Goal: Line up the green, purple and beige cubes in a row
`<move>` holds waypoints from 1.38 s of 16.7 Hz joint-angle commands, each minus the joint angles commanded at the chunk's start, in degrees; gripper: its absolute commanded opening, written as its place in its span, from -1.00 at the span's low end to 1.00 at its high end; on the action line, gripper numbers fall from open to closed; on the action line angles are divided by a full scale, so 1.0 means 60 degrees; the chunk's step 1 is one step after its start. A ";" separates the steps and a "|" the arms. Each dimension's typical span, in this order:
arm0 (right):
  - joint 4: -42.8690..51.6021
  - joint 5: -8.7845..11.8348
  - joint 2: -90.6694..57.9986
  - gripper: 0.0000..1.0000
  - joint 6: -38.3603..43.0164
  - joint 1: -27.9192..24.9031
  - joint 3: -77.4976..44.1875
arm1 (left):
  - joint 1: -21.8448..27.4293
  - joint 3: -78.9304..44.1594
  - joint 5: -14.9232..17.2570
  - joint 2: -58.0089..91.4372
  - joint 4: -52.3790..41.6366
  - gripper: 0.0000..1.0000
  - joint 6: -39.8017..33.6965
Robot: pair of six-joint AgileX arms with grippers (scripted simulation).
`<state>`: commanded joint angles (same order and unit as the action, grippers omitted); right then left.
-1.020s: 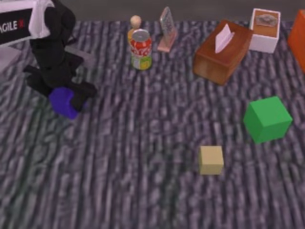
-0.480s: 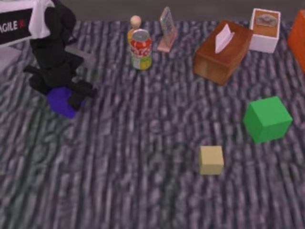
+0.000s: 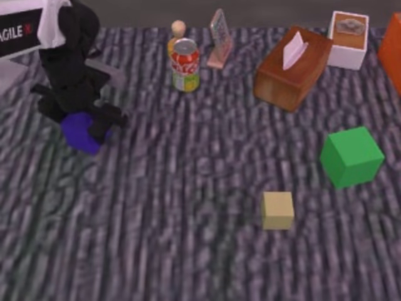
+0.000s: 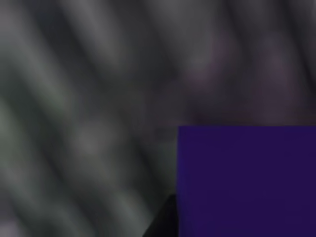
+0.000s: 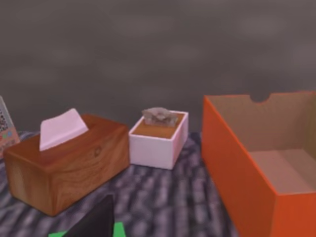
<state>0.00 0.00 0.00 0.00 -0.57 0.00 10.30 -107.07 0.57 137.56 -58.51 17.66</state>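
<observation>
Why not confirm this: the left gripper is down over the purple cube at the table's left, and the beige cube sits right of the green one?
One detail is wrong. In the top view the beige cube sits left of the green cube, and nearer the bottom edge. The left gripper is indeed down over the purple cube at the table's left.

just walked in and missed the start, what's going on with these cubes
The left gripper is down over the purple cube at the table's far left. The green cube and the beige cube sit untouched and apart from each other on the right, in front of the tissue box. No row is formed yet. The right arm is out of the top view.
</observation>
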 joint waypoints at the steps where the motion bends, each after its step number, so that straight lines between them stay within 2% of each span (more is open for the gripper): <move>1: 0.0000 0.0000 0.0000 1.00 0.0000 0.0000 0.0000 | -0.0021 -0.0189 0.0001 -0.0055 -0.0229 -1.00 -0.0003; 6: 0.0000 0.0000 0.0000 1.00 0.0000 0.0000 0.0000 | -0.0165 -0.1332 -0.0004 -0.0479 -0.1898 -1.00 -0.0033; 12: 0.0000 0.0000 0.0000 1.00 0.0000 0.0000 0.0000 | -0.0114 -0.1470 -0.0011 -0.0536 -0.2052 -1.00 -0.0035; 14: 0.0000 0.0000 0.0000 1.00 0.0000 0.0000 0.0000 | 0.0125 -0.1482 -0.0018 -0.0538 -0.2069 -1.00 -0.0332; 18: 0.0000 0.0000 0.0000 1.00 0.0000 0.0000 0.0000 | 0.1267 -0.1382 -0.0053 -0.0652 -0.2119 -1.00 -0.2129; 23: 0.0000 0.0000 0.0000 1.00 0.0000 0.0000 0.0000 | 0.3390 -0.0879 -0.0086 -0.0988 -0.2203 -1.00 -0.6278</move>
<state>0.00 0.00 0.00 0.00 -0.57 0.00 30.64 -112.34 0.06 131.64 -71.73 -20.01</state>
